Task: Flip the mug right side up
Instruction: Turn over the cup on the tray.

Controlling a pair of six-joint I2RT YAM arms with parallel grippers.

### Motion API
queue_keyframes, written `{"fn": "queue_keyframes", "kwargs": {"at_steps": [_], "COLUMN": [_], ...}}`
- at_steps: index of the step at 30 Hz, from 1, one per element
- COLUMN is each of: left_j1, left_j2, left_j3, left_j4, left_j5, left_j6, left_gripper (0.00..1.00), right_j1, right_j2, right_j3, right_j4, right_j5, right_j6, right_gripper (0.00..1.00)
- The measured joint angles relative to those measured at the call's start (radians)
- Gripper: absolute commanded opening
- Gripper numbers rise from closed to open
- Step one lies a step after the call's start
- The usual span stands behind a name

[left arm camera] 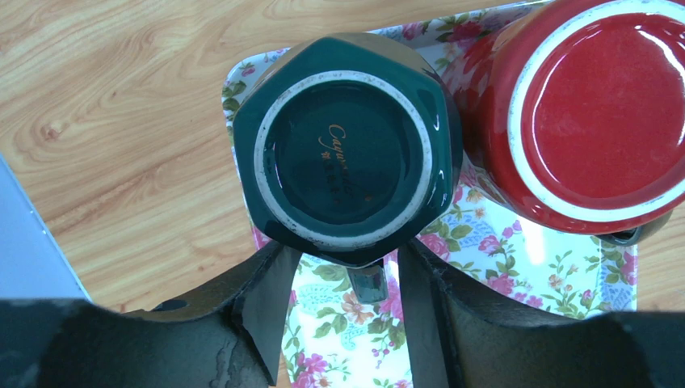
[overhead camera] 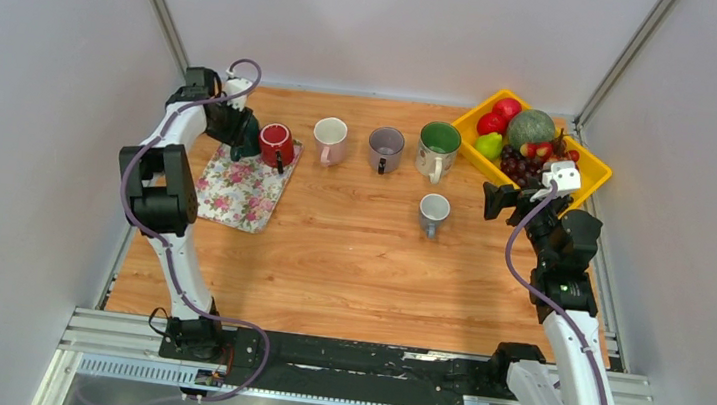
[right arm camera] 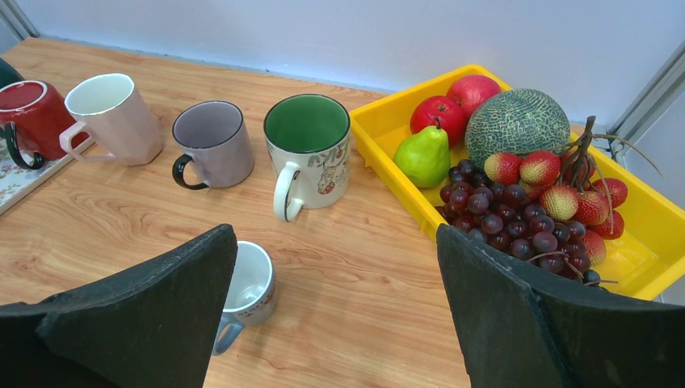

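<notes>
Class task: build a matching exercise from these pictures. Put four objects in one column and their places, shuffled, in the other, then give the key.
1 dark green mug
2 pear
3 small grey-blue mug
4 green-lined mug

A in the yellow tray
B upside down on the floral mat
C alone on bare wood, nearest the right gripper
D upright on the wood, next to the tray

Pairs: 1-B, 2-A, 3-C, 4-D

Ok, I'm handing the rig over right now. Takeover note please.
The left gripper is open, its fingers either side of the dark green mug handle, not clamped.
The right gripper is open and holds nothing, near the yellow tray.
The dark green mug sits base up on the floral mat, beside the red mug, also base up.
Done: approach. Left: grip, lift, flip, set upright.
</notes>
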Motion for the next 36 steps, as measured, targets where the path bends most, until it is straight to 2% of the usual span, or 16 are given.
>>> {"fn": "queue_keyframes", "kwargs": {"at_steps": [12, 23, 28, 36], "left_j1": [-0.008, -0.01, -0.011, -0.016], "left_j2": [0.0, 0.0, 0.0, 0.0], "left_j3": [-0.008, -0.008, -0.007, 0.0], "left_j4": [0.003, 0.0, 0.001, -0.002], "left_j5": [-0.029, -0.055, -0.071, -0.116], "left_j6": [-0.008, -0.024, -0.034, -0.043], "left_gripper": [0.49, 0.23, 0.02, 0.0], "right_j1": [0.0, 0.0, 0.0, 0.0], "right_j2": [-0.002, -0.002, -0.002, -0.007], "right_j3": [0.0, 0.0, 0.0, 0.0], "right_j4": [-0.008, -0.008, -0.008, -0.008], "right_j5": [-0.001, -0.005, -0.005, -0.006], "right_j6": [0.0, 0.0, 0.0, 0.0], "right_gripper": [1.0, 1.0, 1.0, 1.0]}}
